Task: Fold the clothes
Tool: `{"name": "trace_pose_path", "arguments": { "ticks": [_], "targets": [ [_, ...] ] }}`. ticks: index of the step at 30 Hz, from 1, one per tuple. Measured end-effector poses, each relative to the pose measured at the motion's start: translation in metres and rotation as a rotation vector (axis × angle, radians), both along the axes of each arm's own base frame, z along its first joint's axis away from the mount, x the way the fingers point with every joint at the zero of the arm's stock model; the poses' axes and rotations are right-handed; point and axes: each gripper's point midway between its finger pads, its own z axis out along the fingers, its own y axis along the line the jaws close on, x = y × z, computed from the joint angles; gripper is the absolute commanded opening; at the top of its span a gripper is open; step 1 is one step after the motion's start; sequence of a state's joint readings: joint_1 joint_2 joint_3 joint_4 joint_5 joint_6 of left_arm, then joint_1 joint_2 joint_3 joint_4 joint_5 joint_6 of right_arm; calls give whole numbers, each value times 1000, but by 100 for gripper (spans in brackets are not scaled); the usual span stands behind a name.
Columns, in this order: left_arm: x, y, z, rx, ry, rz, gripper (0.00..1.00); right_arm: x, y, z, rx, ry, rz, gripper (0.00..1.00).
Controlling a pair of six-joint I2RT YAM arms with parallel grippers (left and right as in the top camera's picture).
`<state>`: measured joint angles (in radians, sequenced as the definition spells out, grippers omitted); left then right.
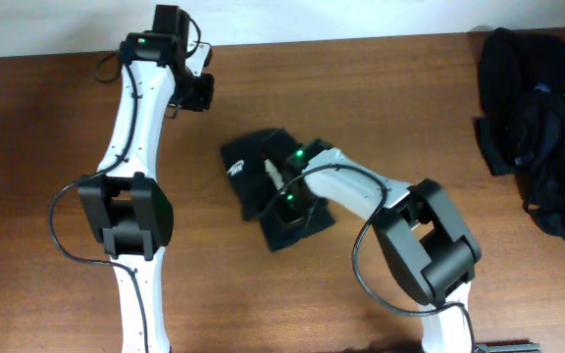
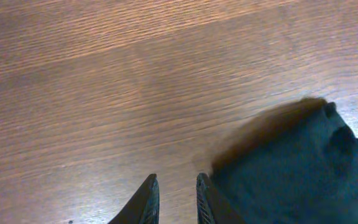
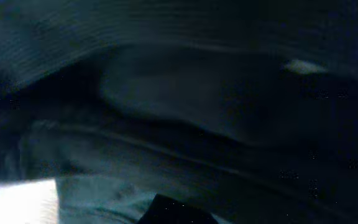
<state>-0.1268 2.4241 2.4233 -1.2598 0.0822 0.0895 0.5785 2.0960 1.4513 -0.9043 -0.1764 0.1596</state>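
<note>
Overhead, the brown wooden table (image 1: 381,88) fills the frame. At its far right edge lies a loose pile of black clothes (image 1: 538,118), crumpled and unfolded, running off the picture and well apart from both arms.

The left arm (image 1: 130,147) stretches from the near edge up toward the far side of the table. The right arm (image 1: 361,191) bends at its dark elbow and reaches in to the middle of the table.

There, near the centre, rests a folded black garment (image 1: 253,157), a compact bundle lying at a slant on the wood. The right arm's wrist sits over its near half.

The left gripper (image 1: 201,93) hangs above bare wood just beyond the bundle's far corner. In the left wrist view its two dark fingertips stand a narrow gap apart with nothing between them, and a corner of black cloth shows at the lower right, close to the fingers but not touching them.

The right gripper (image 1: 292,211) is down on the bundle with its fingers closed together. The right wrist view is almost wholly dark, rumpled fabric, too blurred to tell whether any cloth is pinched. A pale patch (image 3: 17,202) shows at its lower left corner.

A small white logo mark (image 1: 235,169) sits on the bundle's left part, facing up.
</note>
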Motion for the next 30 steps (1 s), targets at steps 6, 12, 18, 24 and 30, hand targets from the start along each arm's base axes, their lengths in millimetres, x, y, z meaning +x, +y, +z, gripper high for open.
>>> {"name": "trace_pose_path", "arguments": {
  "ticks": [6,12,18,24,30],
  "targets": [
    [1,7,1,-58,7,15,22,29,-48,0,-7,-6,-85,4],
    [-1,7,1,-89,20,20,22,67,-94,1,10,-74,-172,4],
    [-7,1,1,-131,50,34,25,87,-131,3,43,-98,-242,56],
    [-11,-4,1,-163,70,31,26,81,-141,18,47,-30,-219,73],
    [-24,-5,-1,-165,124,35,26,111,-134,71,81,-100,-207,74]
  ]
}}
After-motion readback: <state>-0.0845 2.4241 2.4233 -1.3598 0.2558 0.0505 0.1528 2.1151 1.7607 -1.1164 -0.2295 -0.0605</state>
